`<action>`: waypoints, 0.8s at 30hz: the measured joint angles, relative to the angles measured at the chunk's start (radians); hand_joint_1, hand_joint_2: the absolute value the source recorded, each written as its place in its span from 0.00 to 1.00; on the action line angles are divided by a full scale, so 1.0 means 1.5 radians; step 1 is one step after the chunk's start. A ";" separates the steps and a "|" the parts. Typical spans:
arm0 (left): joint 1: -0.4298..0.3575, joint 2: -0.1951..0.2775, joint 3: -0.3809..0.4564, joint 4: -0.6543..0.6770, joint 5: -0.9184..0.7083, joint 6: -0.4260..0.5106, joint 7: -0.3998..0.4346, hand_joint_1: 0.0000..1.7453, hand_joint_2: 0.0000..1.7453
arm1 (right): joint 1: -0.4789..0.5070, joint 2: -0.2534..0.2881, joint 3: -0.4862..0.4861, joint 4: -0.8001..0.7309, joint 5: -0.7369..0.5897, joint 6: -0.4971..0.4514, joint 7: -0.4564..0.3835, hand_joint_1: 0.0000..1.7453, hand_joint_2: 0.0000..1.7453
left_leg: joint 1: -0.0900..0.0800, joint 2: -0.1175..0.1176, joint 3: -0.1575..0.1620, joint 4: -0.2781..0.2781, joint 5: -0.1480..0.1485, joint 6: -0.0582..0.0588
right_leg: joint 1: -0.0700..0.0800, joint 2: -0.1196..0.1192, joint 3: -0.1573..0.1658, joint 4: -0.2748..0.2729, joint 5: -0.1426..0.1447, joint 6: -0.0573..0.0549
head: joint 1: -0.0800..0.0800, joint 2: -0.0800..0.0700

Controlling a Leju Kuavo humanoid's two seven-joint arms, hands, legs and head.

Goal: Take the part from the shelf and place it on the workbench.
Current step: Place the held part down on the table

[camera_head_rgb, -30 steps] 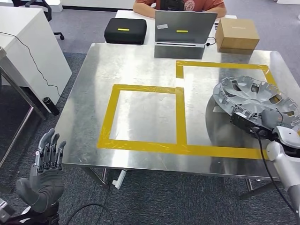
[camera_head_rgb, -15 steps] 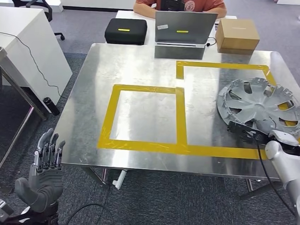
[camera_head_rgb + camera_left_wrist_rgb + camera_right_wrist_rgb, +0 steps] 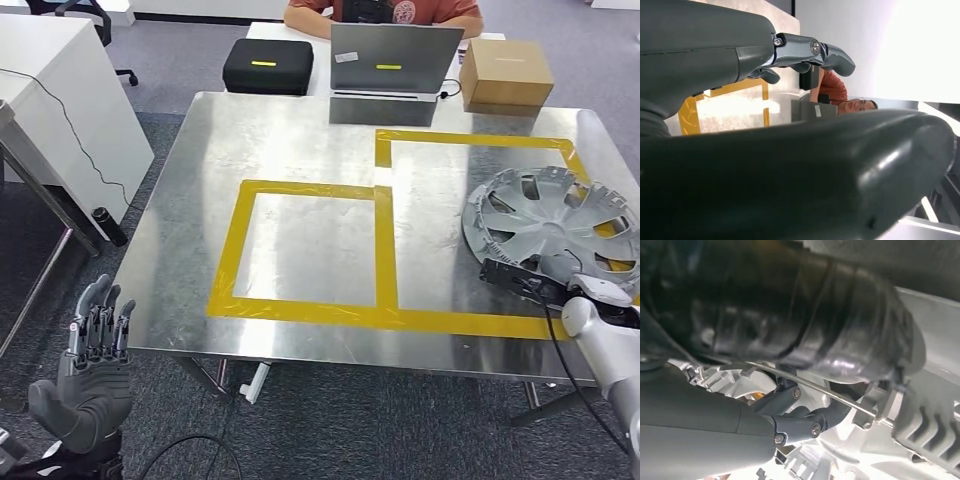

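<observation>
We count one part, a silver wheel cover [image 3: 555, 220], lying flat on the steel workbench [image 3: 302, 140] at its right edge, inside the right-hand of two yellow tape squares [image 3: 385, 250] and overlapping that square's right border. Our right hand [image 3: 562, 270] sits at the cover's near rim; from the head view its fingers are hidden behind the wrist, and in the right wrist view a dark finger [image 3: 806, 422] lies against the cover's pale ribs [image 3: 926, 430], so we cannot tell whether it grips the rim or merely touches it. Our left hand [image 3: 90, 375] hangs below the workbench's near left corner, fingers straight, close together and holding nothing. Beyond the workbench's far edge we see one laptop [image 3: 396, 60], one black case [image 3: 268, 65] to its left, one cardboard box [image 3: 506, 75] to its right, and one person [image 3: 385, 12] behind it.
</observation>
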 joint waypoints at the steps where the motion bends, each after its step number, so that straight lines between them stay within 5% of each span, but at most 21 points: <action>1: 0.000 0.000 0.000 0.000 0.000 0.000 0.000 0.00 0.00 | 0.000 0.000 0.001 0.000 0.000 0.000 0.000 0.00 0.00 | 0.000 0.000 0.000 0.000 0.000 0.000 | 0.000 0.000 0.000 0.000 0.000 0.000 | 0.000 0.000; 11: 0.004 0.005 0.001 0.000 0.002 0.006 -0.013 0.00 0.00 | -0.009 -0.020 0.035 -0.029 -0.088 0.037 -0.069 0.00 0.00 | 0.000 0.000 0.000 0.000 0.000 0.000 | 0.000 0.001 0.000 0.000 0.000 0.000 | 0.000 0.000; 18: 0.028 0.015 0.002 0.001 -0.020 0.032 -0.050 0.00 0.00 | 0.109 0.004 -0.016 -0.300 -0.167 -0.335 -0.190 0.00 0.00 | 0.001 -0.001 0.000 -0.001 -0.001 -0.001 | 0.001 -0.001 0.000 0.000 -0.001 -0.002 | 0.000 0.000; 24: 0.046 0.030 0.003 0.002 -0.020 0.050 -0.072 0.00 0.00 | 0.202 0.039 -0.066 -0.510 -0.231 -0.367 -0.249 0.00 0.00 | 0.001 -0.001 0.000 -0.001 -0.002 -0.002 | 0.001 -0.001 0.000 0.000 -0.003 -0.003 | 0.000 0.000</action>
